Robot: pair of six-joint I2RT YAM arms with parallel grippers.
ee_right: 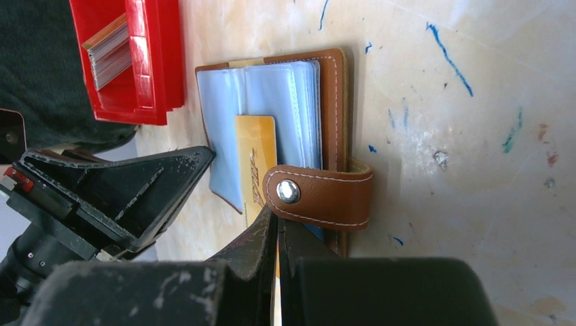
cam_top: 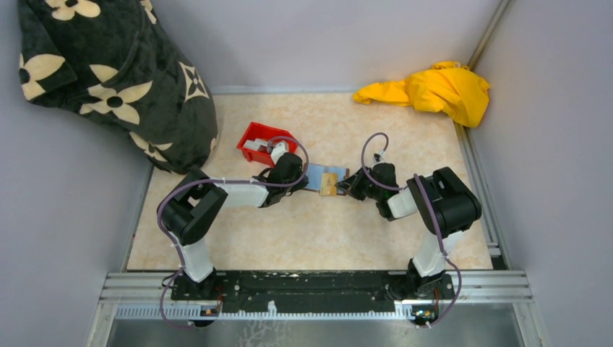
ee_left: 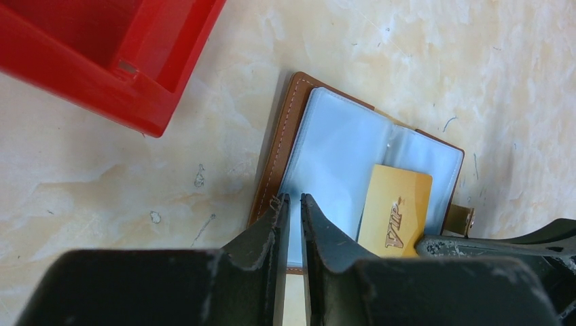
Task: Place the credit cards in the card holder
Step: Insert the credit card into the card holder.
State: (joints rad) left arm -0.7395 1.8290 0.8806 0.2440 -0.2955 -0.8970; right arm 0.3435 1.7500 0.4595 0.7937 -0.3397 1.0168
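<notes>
The brown card holder (cam_top: 316, 176) (ee_left: 272, 156) (ee_right: 333, 102) lies open on the table, its clear blue sleeves facing up. A gold credit card (cam_top: 329, 184) (ee_left: 397, 204) (ee_right: 255, 156) lies on its right page, partly over a sleeve. My left gripper (cam_top: 306, 176) (ee_left: 295, 200) rests on the left page's sleeve with its jaws a narrow slit apart and nothing between them. My right gripper (cam_top: 348, 186) (ee_right: 277, 217) is shut, its tips at the gold card's near end under the snap strap (ee_right: 326, 197). More pale credit cards (ee_right: 109, 51) are stacked in the red bin (cam_top: 258, 131).
The red bin (ee_left: 136, 102) (ee_right: 153, 68) stands just beyond the card holder's left side. A black flower-patterned bag (cam_top: 108, 79) fills the far left corner. A yellow cloth (cam_top: 434, 90) lies at the far right. Grey walls enclose the table.
</notes>
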